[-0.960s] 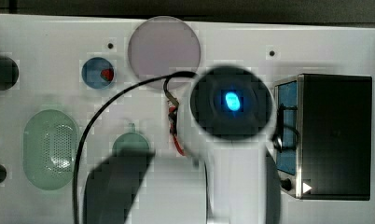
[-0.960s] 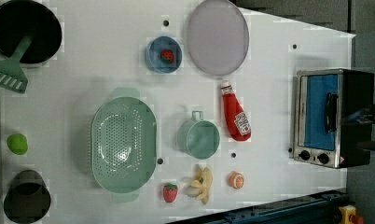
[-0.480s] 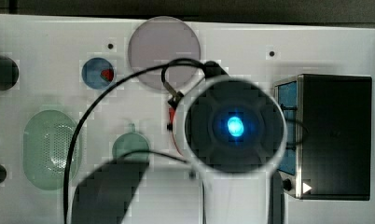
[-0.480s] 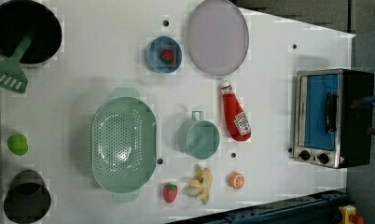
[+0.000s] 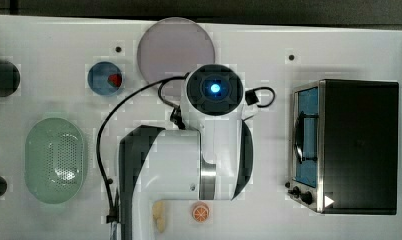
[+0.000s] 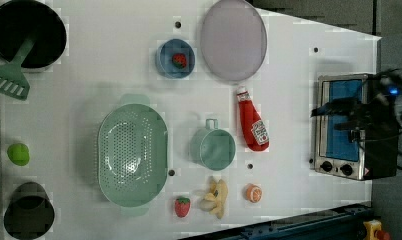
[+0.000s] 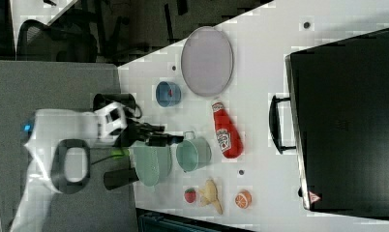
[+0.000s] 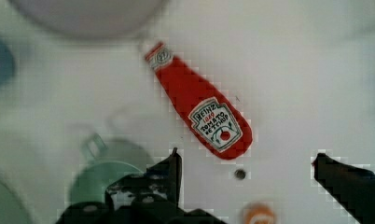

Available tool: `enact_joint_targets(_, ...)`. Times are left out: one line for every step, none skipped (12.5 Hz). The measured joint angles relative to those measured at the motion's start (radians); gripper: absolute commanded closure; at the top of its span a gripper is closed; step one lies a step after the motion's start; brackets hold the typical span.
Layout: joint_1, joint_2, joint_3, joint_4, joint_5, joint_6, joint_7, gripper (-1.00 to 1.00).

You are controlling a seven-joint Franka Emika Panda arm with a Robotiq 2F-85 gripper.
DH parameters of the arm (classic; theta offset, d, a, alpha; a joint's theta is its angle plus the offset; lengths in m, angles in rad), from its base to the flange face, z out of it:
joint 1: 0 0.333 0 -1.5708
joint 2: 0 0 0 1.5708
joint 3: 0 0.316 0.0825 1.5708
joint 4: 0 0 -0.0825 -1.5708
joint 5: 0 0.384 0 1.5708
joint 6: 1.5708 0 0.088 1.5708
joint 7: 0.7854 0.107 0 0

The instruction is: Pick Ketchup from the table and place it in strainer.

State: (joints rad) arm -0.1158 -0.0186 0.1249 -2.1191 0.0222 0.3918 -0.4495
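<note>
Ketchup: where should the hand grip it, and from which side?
Grip the ketchup across its wide labelled body, coming straight down from above. It lies flat on the table, cap toward the plate, with clear space along both long sides. The open hand probably spans it.

**Count of things on the table**

One ketchup bottle [image 6: 252, 127]. One mint-green strainer [image 6: 132, 155]. One teal cup [image 6: 213, 148] with a handle. One pale purple round plate [image 6: 233, 38]. One blue bowl [image 6: 175, 58]. Two toy strawberries: one in the blue bowl [image 6: 179, 60], one on the table [image 6: 182, 206]. One toy banana [image 6: 215, 196]. One orange slice [image 6: 252, 192]. One green ball-like item [image 6: 18, 153]. One green slotted spatula [image 6: 11, 81]. Two dark round pots [image 6: 30, 32] [image 6: 28, 216]. One toaster oven [image 6: 345, 126]. One robot arm [image 5: 189, 160].
</note>
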Motion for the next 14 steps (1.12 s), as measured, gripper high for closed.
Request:
enact_joint_targets(-0.002, 0.009, 0.005, -0.043, -0.001, 0.057, -0.101, -1.00)
enact_joint_targets(-0.004, 0.010, 0.012, -0.078, -0.001, 0.094, -0.196, -1.00)
enact_joint_targets(-0.001, 0.008, 0.011, -0.109, -0.001, 0.138, -0.270, -1.00)
enact_joint_targets(0.000, 0.006, 0.013, -0.133, 0.000, 0.174, -0.329, -1.00)
enact_joint_targets(0.000, 0.004, 0.018, -0.154, 0.002, 0.217, -0.375, -1.00)
enact_joint_targets(0.000, 0.005, 0.025, -0.182, 0.005, 0.285, -0.408, -1.00)
enact_joint_targets(0.003, 0.005, 0.029, -0.211, 0.007, 0.337, -0.426, -1.00)
enact_joint_targets(0.008, 0.005, 0.029, -0.246, 0.005, 0.359, -0.441, -1.00)
enact_joint_targets(0.008, 0.007, 0.031, -0.281, 0.005, 0.374, -0.457, -1.00)
enact_joint_targets(0.010, 0.019, 0.029, -0.307, 0.005, 0.390, -0.469, -1.00)
enact_joint_targets(0.012, 0.035, 0.024, -0.328, 0.003, 0.418, -0.472, -1.00)
enact_joint_targets(0.009, 0.061, 0.027, -0.338, -0.004, 0.452, -0.477, -1.00)
enact_joint_targets(0.009, 0.095, 0.028, -0.340, -0.009, 0.489, -0.478, -1.00)
enact_joint_targets(0.008, 0.127, 0.030, -0.338, -0.012, 0.512, -0.480, -1.00)
